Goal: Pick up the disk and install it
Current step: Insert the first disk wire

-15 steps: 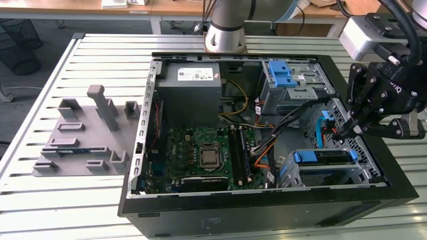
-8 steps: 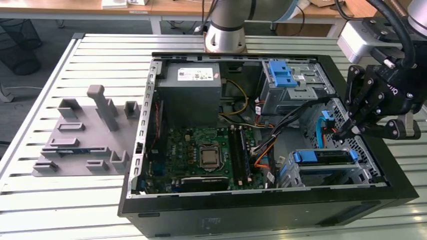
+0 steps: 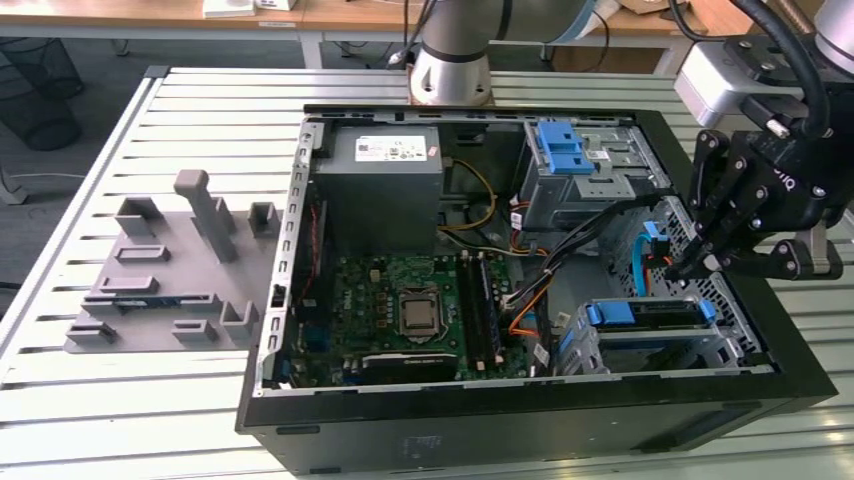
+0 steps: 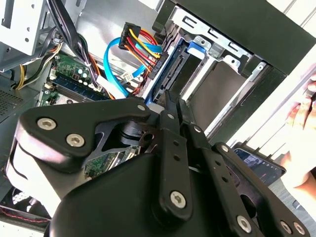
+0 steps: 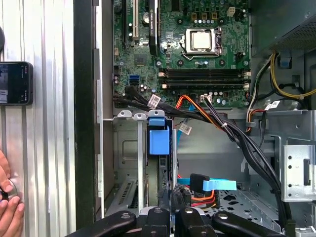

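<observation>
The disk (image 3: 650,314) sits caged beside cables (image 3: 650,262).

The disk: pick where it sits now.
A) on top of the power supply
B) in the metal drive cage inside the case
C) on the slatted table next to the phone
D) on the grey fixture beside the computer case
B: the disk, with its blue carrier frame, stands in the drive cage at the near corner of the case on the exterior view's right, with the gripper just above it.
</observation>
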`<move>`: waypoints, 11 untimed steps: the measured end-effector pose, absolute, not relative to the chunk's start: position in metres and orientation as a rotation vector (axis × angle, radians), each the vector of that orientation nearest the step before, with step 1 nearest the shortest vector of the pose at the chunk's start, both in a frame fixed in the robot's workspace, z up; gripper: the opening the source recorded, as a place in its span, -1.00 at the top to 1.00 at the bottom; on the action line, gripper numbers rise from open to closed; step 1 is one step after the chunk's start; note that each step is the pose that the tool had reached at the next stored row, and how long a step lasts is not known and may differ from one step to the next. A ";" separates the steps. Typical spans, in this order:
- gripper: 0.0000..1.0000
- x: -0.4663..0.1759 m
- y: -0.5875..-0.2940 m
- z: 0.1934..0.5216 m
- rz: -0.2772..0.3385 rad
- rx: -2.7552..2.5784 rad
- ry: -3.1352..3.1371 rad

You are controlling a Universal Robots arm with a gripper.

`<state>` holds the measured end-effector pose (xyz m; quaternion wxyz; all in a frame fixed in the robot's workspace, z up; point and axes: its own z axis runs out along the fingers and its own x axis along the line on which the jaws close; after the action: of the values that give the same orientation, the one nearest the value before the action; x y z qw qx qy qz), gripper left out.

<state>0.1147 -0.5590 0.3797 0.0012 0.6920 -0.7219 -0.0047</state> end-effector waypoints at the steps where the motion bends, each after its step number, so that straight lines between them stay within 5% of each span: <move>1: 0.65 0.115 -0.559 0.380 -0.015 2.172 -2.266; 11: 0.65 0.115 -0.559 0.380 -0.015 2.172 -2.266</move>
<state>0.1147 -0.5590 0.3796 0.0012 0.6920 -0.7219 -0.0047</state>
